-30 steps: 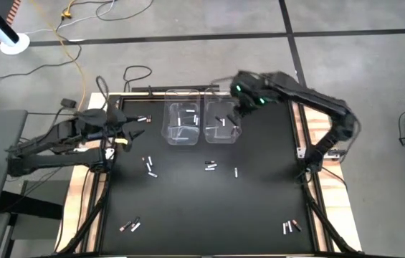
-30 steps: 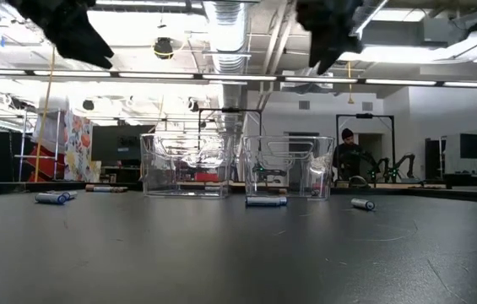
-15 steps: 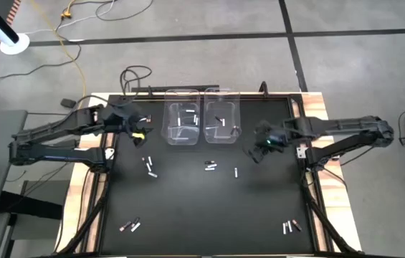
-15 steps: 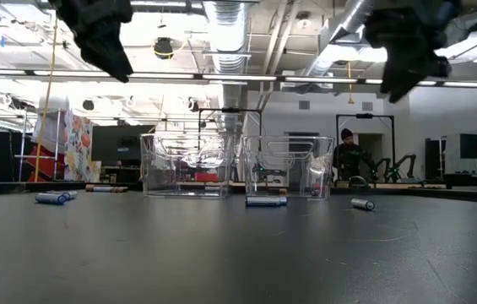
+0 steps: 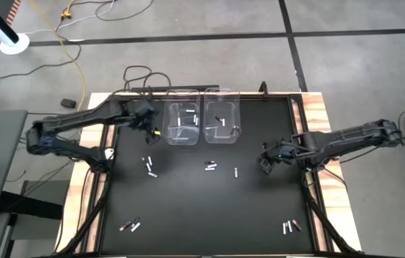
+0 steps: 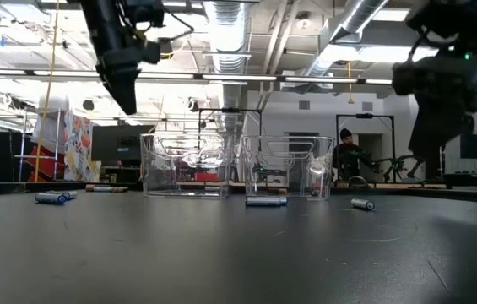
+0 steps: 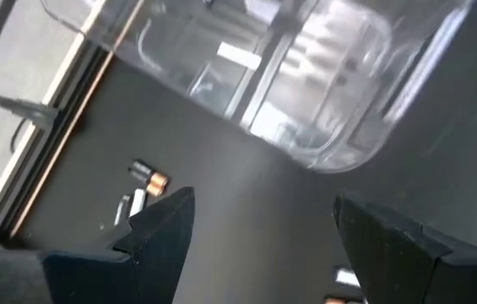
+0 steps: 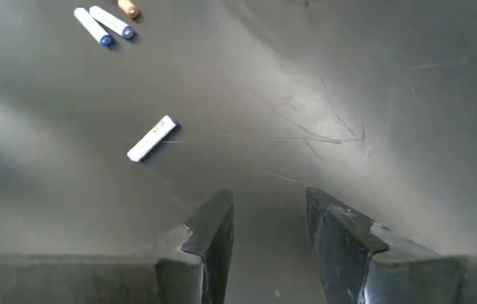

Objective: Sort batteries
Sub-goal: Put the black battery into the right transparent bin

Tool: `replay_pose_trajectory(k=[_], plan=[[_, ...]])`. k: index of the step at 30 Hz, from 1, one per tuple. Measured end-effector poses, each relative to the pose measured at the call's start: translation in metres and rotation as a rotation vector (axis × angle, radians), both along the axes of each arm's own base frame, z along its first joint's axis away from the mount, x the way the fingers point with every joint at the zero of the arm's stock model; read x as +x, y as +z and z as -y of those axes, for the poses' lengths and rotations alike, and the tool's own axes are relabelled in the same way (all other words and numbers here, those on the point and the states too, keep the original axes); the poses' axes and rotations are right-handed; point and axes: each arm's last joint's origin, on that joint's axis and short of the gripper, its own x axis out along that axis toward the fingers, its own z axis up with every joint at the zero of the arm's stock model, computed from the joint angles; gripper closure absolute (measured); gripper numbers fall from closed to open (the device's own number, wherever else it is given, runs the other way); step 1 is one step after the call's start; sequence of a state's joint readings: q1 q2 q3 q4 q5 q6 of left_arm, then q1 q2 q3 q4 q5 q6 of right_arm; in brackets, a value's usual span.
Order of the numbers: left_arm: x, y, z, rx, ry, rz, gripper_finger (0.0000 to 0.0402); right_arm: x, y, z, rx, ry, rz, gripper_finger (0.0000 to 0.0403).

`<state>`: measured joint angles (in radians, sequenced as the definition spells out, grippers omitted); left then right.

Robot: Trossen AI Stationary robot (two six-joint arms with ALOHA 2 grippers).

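Note:
Small batteries lie scattered on the black table: a group (image 5: pixel 148 166) left of centre, a group (image 5: pixel 211 166) in the middle, one white battery (image 5: pixel 236 173), and groups near the front edge (image 5: pixel 130 226) (image 5: pixel 291 226). Two clear bins (image 5: pixel 181 123) (image 5: pixel 221 123) stand side by side at the back, each with a few batteries inside. My left gripper (image 5: pixel 150 129) (image 7: pixel 263 228) hovers open beside the left bin's left wall. My right gripper (image 5: pixel 267 162) (image 8: pixel 268 224) hangs open above bare table, right of the white battery (image 8: pixel 152 139).
A raised wooden frame (image 5: pixel 94 179) borders the table. Cables (image 5: pixel 136 74) lie on the floor behind it. The black surface between the battery groups is bare. In the low view a person (image 6: pixel 347 152) sits far back in the room.
My left gripper has moved toward the table's right, up to the left bin, and tipped more downward. My right gripper has come away from above the right bin, sinking and swinging toward the table's right and near edges. Both stayed open with nothing held.

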<state>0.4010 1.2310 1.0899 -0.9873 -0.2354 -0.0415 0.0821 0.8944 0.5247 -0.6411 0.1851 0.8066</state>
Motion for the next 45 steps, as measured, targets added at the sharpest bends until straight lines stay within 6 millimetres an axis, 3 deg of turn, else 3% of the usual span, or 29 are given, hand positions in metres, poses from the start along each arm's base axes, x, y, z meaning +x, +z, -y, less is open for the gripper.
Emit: replay_pose_trajectory(k=[4,11,19,25,40,45], plan=[[0.001,-0.009,-0.015,-0.03,0.033,-0.077,0.0123,0.0,-0.016,0.0,0.003,0.005,0.037,0.024],[-0.015,-0.02,-0.048,-0.099,0.09,-0.159,0.0123,0.004,-0.027,-0.001,0.018,-0.003,0.145,0.024],[-0.044,-0.019,-0.085,-0.087,0.086,-0.161,0.0123,0.006,-0.037,-0.001,-0.036,0.067,0.042,0.024],[-0.06,-0.027,-0.1,-0.11,0.15,-0.115,0.0123,0.013,-0.05,-0.002,-0.096,0.158,-0.037,0.024],[-0.05,-0.096,-0.141,-0.217,0.128,-0.37,0.0123,0.033,-0.062,-0.003,-0.074,0.122,0.013,0.0239],[-0.056,-0.108,-0.154,-0.231,0.163,-0.374,0.0123,0.035,-0.061,-0.003,-0.063,0.106,0.032,0.0239]])
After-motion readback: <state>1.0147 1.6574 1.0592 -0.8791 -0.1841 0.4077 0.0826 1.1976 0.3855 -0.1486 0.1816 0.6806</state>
